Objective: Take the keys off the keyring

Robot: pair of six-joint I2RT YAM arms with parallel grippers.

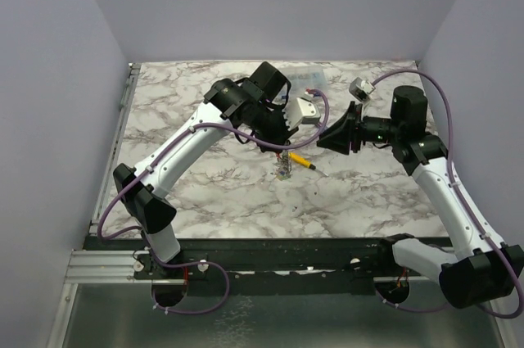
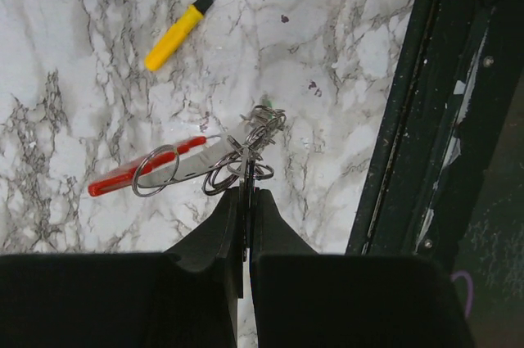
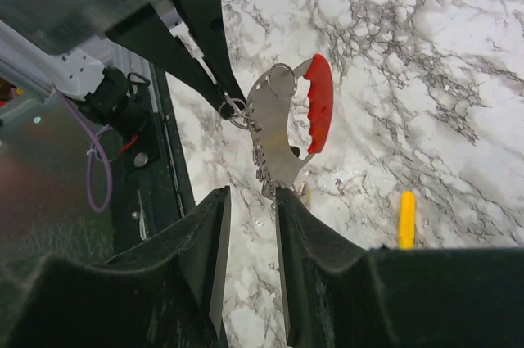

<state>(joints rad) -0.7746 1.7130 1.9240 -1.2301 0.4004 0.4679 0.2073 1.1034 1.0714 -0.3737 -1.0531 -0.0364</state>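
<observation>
Left claw clenched on a thin wire ring of the keyring, which hangs over the middle of the bench. Keys dangle beneath it. Right claw parted, nothing between its jaws, tips just beside the bunch. Risks: the pinch lands on the keyring's metal part instead of one key. A hard pull could drag the ring out of the left grip, dropping everything near the yellow screwdriver.
</observation>
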